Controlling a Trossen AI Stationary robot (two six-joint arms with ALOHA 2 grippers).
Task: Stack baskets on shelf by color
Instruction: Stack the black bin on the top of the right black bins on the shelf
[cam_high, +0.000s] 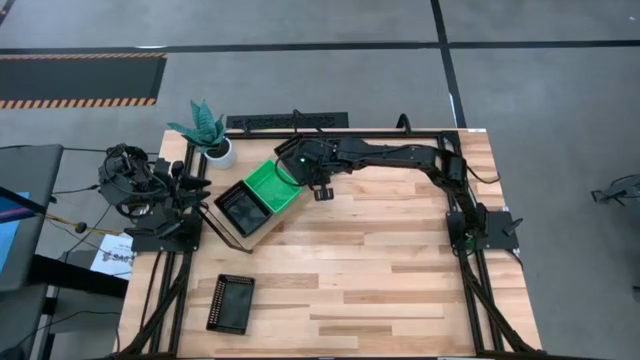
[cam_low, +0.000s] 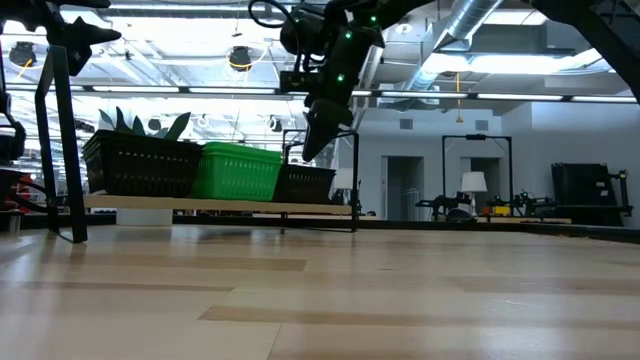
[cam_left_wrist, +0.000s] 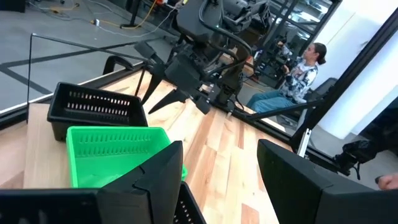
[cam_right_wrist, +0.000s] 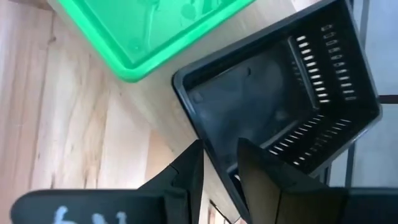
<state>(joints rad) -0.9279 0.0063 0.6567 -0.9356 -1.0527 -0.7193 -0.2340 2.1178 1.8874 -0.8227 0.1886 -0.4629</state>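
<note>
**Baskets on the shelf, right tool above them**

The shelf (cam_high: 262, 232) lies slanted, left of centre in the high view, its light board carrying a green basket (cam_high: 272, 187) toward the upper right and a black basket (cam_high: 240, 209) touching it toward the lower left. In the low view a further black basket (cam_low: 306, 183) shows at the right end of the row, beside the green one. 1 more black basket (cam_high: 230, 302) lies apart on the counter (cam_high: 400, 270), at the lower left of the high view. The right tool (cam_high: 322, 190) hangs just right of the green basket, above shelf height; its 2 fingers stand slightly parted with the rim of a black basket between them. The left tool (cam_high: 200, 184) waits at the counter's left edge, fingers apart and empty. A potted plant (cam_high: 208, 132) stands at the upper left. A seated person (cam_left_wrist: 297, 78) shows in the room beyond.
</note>
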